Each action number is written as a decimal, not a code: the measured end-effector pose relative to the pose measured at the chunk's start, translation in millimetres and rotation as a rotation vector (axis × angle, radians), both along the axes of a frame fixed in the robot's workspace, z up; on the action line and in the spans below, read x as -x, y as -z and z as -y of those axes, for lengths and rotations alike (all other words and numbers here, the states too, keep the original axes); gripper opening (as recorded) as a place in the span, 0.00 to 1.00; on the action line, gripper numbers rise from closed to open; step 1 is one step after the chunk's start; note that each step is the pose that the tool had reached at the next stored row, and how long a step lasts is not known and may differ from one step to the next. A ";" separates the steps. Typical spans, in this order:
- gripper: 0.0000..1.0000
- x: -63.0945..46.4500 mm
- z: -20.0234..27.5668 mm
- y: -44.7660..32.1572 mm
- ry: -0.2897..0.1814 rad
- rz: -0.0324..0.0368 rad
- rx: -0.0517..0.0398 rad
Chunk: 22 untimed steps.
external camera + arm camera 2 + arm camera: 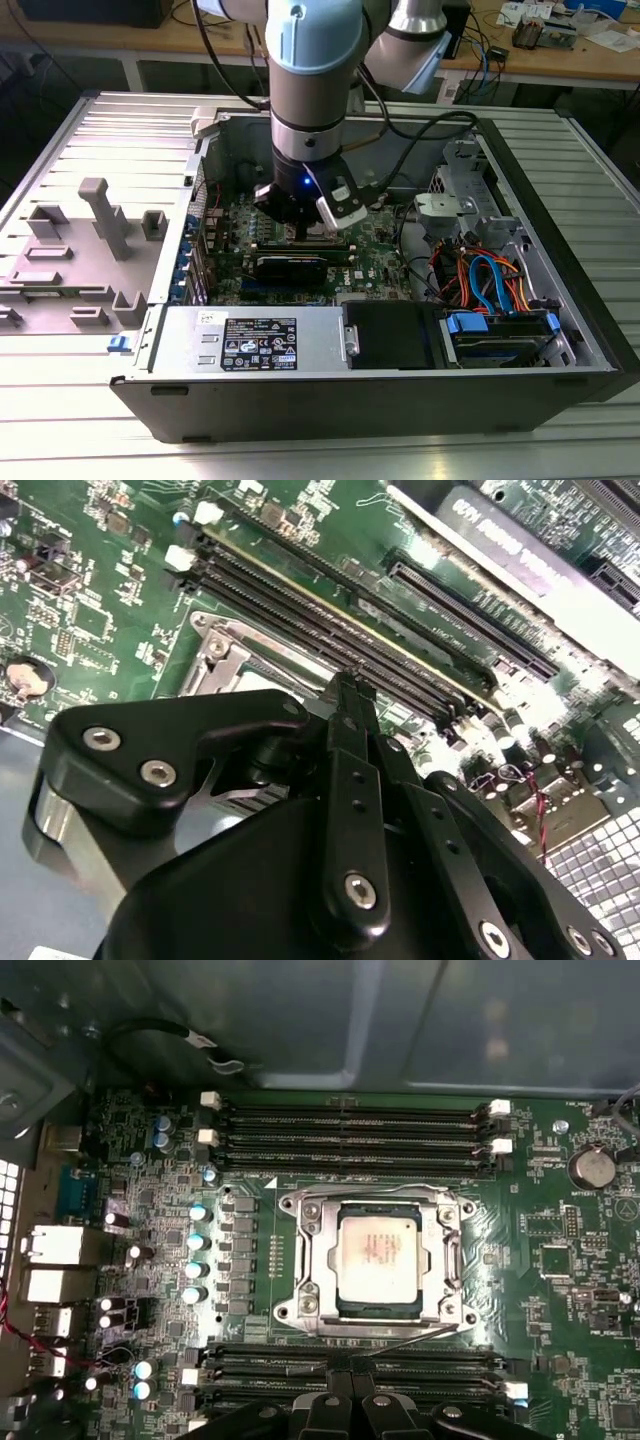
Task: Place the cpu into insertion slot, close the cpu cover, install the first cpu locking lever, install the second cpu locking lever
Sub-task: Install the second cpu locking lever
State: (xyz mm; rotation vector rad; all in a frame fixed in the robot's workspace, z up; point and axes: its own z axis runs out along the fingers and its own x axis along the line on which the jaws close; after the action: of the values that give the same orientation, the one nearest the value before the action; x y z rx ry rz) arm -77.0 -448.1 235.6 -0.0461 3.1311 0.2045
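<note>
Exterior view, ribbed metal table [60,130] (grey), wooden benches [600,62] behind

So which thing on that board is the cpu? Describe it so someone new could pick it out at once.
In the first wrist view, find the green motherboard inside the open computer case. Between its two banks of long black memory slots lies a square metal-framed socket, the insertion slot. The cpu is the flat, pale silver square in its middle, the one smooth, bright plate among dark slots and small components.
</note>
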 end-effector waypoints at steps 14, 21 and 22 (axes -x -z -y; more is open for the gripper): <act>0.11 4.6 3.1 2.3 -0.016 0.0000 -0.0357; 0.11 4.8 3.1 2.4 -0.017 0.0000 -0.0388; 0.11 4.8 3.1 2.4 -0.017 0.0000 -0.0389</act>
State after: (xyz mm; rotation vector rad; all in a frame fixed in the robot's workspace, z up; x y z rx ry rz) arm -81.9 -451.1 233.2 -0.0720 3.1265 0.2655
